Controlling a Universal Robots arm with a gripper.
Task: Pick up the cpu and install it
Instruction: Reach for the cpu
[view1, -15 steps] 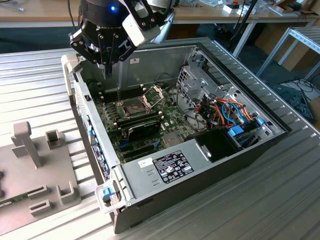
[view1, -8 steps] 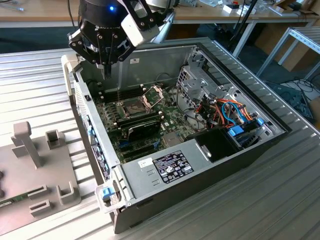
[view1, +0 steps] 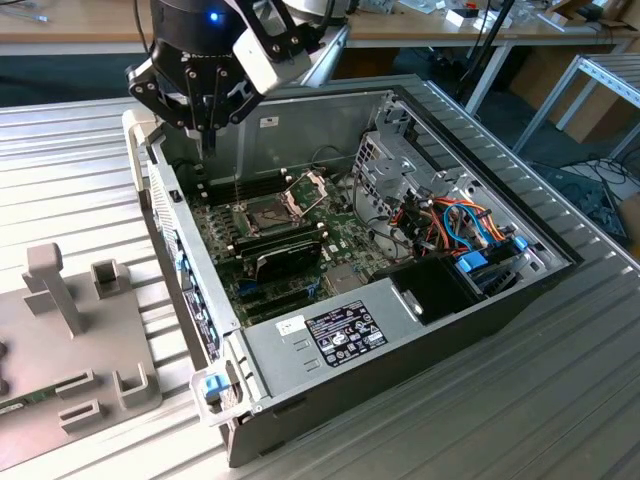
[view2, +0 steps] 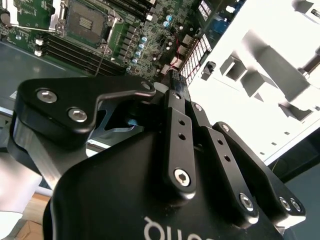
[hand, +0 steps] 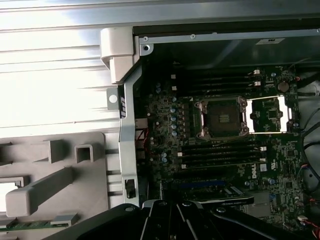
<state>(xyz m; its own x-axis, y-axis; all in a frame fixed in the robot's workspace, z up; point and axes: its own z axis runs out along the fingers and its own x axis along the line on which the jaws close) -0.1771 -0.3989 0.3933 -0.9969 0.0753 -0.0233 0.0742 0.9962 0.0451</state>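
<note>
Exterior view: ribbed metal table (view1: 560, 400) carrying open computer case (view1: 350, 395). Toward the exterior view's left of case: grey slotted fixture (view1: 70, 340). Inside case: green motherboard (view1: 228, 262). Near end of case: power supply (view1: 340, 335) with black label. Above far corner of case on the exterior view's left: gripper (view1: 206, 140), pointing down, fingers (view1: 207, 150) drawn together; clamped on nothing. Mid-board, in both wrist views: cpu socket (hand: 221, 118) (view2: 86, 21), dark, uncovered, hinged metal frame (hand: 268, 114) swung open beside it. Whereabouts of cpu: cannot tell.
</note>
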